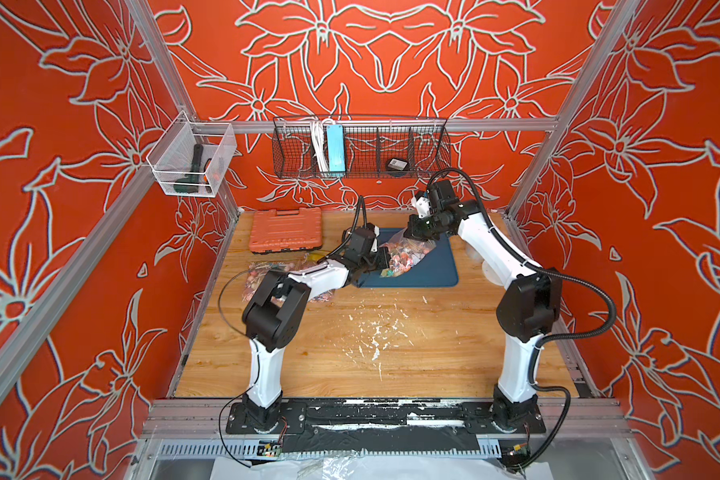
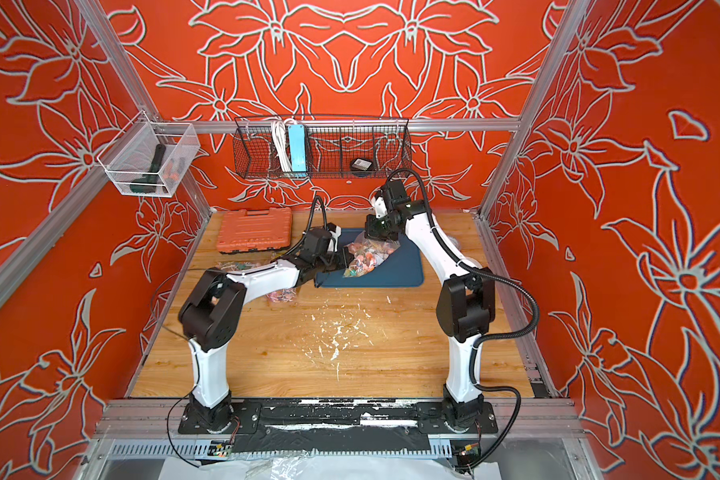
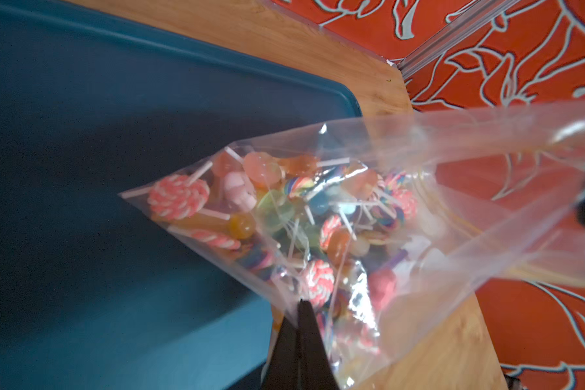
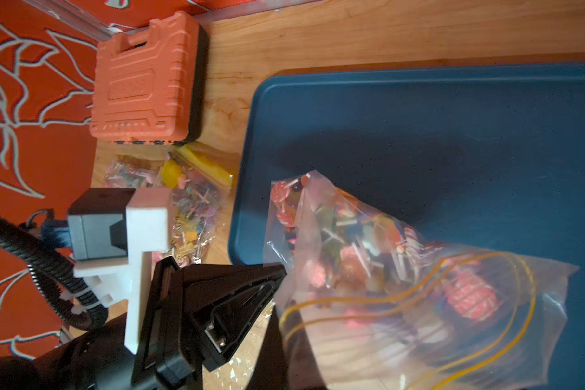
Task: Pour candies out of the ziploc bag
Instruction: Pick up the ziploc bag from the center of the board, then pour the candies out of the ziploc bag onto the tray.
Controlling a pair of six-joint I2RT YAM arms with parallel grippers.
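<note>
A clear ziploc bag hangs over the blue tray, stretched between both grippers. My left gripper is shut on the film at the bag's lower edge. My right gripper is higher and shut on the end with the yellow zip lines. The candies, small swirled and coloured lollipops on white sticks, are all inside the bag, heaped in its low corner. The tray floor under the bag shows bare.
An orange tool case lies at the back left of the wooden table. Another clear bag of candies lies beside it, partly under my left arm. White flecks mark the table's middle. A wire basket hangs on the back rail.
</note>
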